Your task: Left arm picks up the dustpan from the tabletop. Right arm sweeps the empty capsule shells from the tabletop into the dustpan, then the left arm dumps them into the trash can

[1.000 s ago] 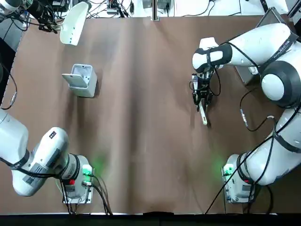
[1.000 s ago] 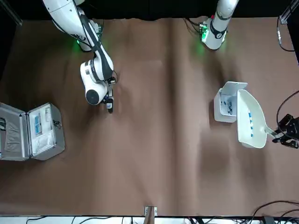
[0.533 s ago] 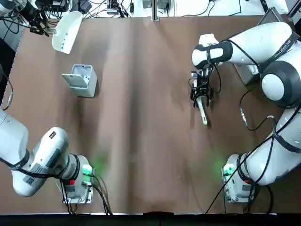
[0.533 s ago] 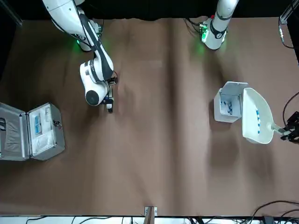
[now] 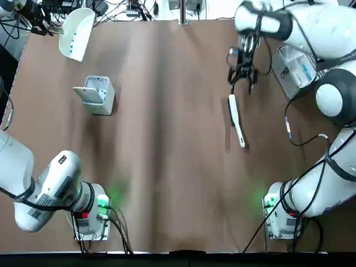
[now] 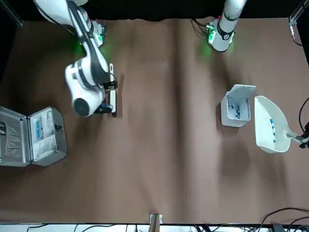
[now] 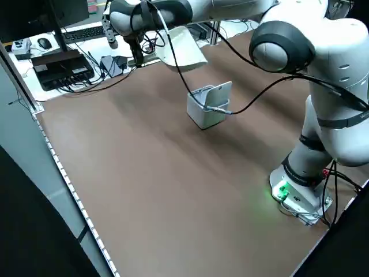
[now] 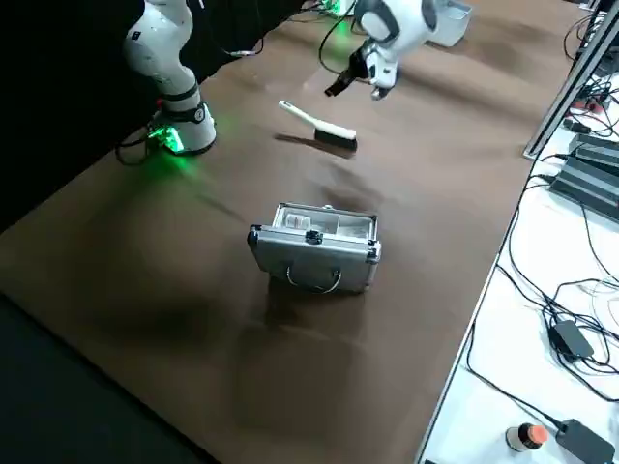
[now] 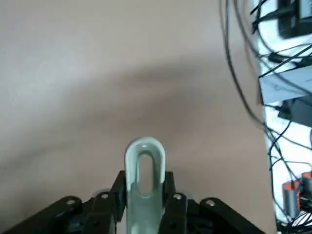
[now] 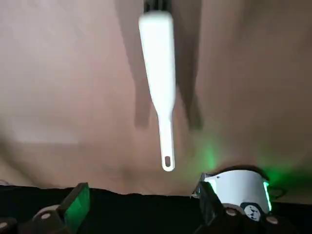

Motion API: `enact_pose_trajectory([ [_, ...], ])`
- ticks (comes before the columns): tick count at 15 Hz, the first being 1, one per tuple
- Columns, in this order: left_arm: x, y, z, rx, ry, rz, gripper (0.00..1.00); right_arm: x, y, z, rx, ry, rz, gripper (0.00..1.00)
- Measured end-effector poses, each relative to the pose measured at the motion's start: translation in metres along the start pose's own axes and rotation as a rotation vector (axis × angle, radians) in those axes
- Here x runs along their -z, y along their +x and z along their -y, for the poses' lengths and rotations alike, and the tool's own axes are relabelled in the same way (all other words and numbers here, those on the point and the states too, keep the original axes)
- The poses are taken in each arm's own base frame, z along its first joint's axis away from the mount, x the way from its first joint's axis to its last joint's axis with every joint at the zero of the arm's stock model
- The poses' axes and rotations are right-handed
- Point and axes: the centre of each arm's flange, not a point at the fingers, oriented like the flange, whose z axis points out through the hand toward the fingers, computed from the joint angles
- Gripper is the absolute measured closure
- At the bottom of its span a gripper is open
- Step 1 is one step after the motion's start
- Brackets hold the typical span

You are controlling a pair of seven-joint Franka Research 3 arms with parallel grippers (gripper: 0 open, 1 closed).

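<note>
Top view: here's the left gripper (image 5: 51, 30) out between 10 and 11 o'clock on the counter (image 5: 167, 167), pinching the dustpan (image 5: 77, 34) by its handle, the pan right at the edge. The bin (image 5: 97, 95) sits at 10 o'clock, lid open. Over between 1 and 2, the right gripper (image 5: 241, 88) is spread near the brush (image 5: 236, 121), and the case (image 5: 295, 69) is at 2 o'clock.

Front view: dustpan at 3 o'clock, tilted, blue-and-white capsule shells (image 6: 273, 130) in its pan! More such bits inside the bin, just beside it. The open case is near 8 o'clock.

Left side view: the dustpan hangs at 12 o'clock, beyond the bin, under the left arm (image 7: 288, 46).

Right side view: brush lying around 12 o'clock, bristles down, the right gripper above the counter, clear of it.

Left wrist view: pads closed on both sides of the dustpan's slotted handle.

Right wrist view: fingers (image 10: 78, 207) wide apart, nothing between them, brush beyond.
</note>
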Motion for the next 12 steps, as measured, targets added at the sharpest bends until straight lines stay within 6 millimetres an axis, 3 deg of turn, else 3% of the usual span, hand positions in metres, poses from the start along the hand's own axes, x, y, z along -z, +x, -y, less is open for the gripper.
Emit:
enact_pose_trajectory([
  [4, -0.002, -0.010, 0.007, -0.039, -0.032, -0.080, 0.67, 0.089, -0.011, -0.040, -0.035, 0.024, -0.126, 0.00],
  [8, 0.007, -0.028, 0.009, -0.073, -0.073, -0.151, 0.67, 0.159, -0.028, -0.086, -0.092, -0.021, -0.259, 0.00],
  [12, 0.005, -0.043, 0.016, -0.091, -0.091, -0.188, 0.67, 0.186, -0.043, -0.101, -0.036, -0.095, -0.310, 0.00],
])
